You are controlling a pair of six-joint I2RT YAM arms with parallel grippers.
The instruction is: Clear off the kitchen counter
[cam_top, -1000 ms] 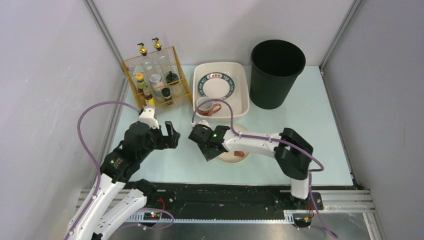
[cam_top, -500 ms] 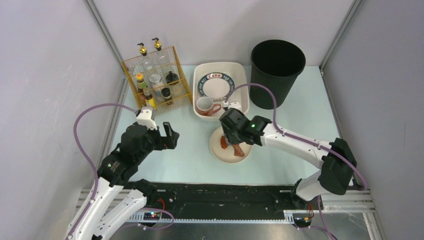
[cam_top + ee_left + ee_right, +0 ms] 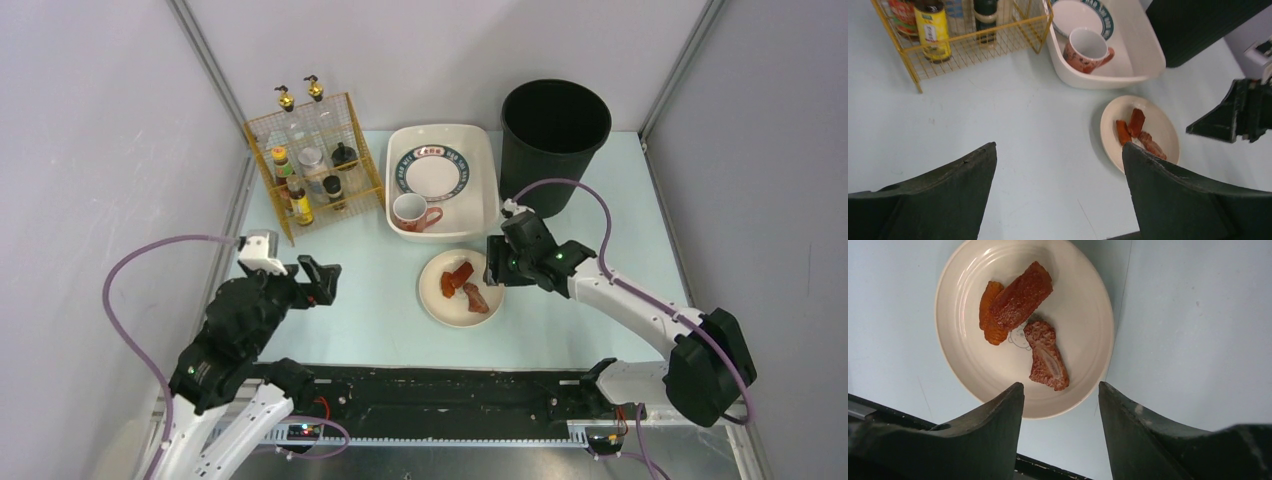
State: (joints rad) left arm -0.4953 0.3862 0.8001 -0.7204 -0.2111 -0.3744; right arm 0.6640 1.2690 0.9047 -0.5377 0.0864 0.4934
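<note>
Pale mint counter (image 3: 370, 320), grey walls behind. One plate (image 3: 434, 301) w/ 3 food pieces (image 3: 1020, 295) sat on it just below the right end effector (image 3: 1060, 387), whose jaws were spread & empty. The plate was round, so no long axis. The left end effector (image 3: 1058, 150), also spread & empty, hung well apart. Beyond: 1 basin (image 3: 490, 190), 1 bin (image 3: 555, 150), 1 rack (image 3: 365, 165).

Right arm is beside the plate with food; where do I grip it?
Pinch the plate's right rim, coming in low from the right gripper's side: the plate lies flat, its rim is bare there, and the food pieces sit further in.
</note>
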